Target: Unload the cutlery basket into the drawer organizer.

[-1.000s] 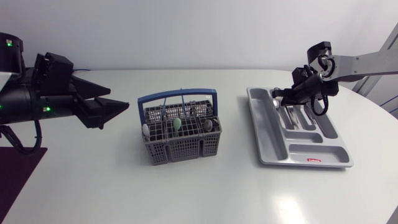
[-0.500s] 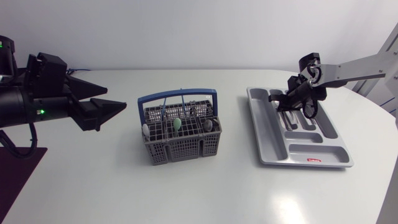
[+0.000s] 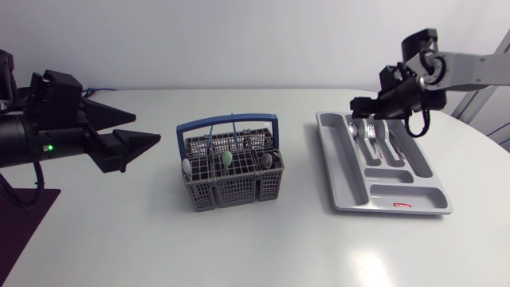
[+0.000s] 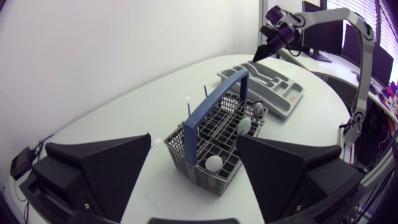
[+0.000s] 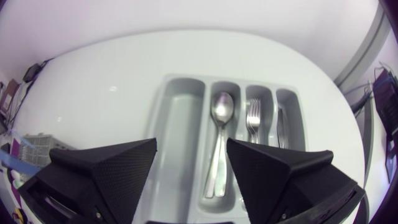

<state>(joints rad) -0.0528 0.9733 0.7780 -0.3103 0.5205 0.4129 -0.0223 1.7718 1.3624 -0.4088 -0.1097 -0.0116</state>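
Note:
The grey cutlery basket (image 3: 231,171) with a blue handle stands mid-table, with several pieces of cutlery upright in it. My left gripper (image 3: 148,127) hovers open to its left; in the left wrist view the basket (image 4: 214,143) lies just ahead of the open left gripper (image 4: 193,168). The grey drawer organizer (image 3: 339,171) lies to the right. My right gripper (image 3: 360,106) hangs open and empty above its far end. Below the right gripper (image 5: 191,162), a spoon (image 5: 219,140), a fork (image 5: 253,118) and a knife (image 5: 280,127) lie in separate slots of the organizer (image 5: 177,112).
White tabletop all round, with bare surface between basket and organizer and in front of both. A dark mat (image 3: 20,219) lies at the table's left front edge.
My right gripper has opened, and has risen and drawn back from low in the organizer, where a spoon now lies in its slot. The left arm drifted slightly left.

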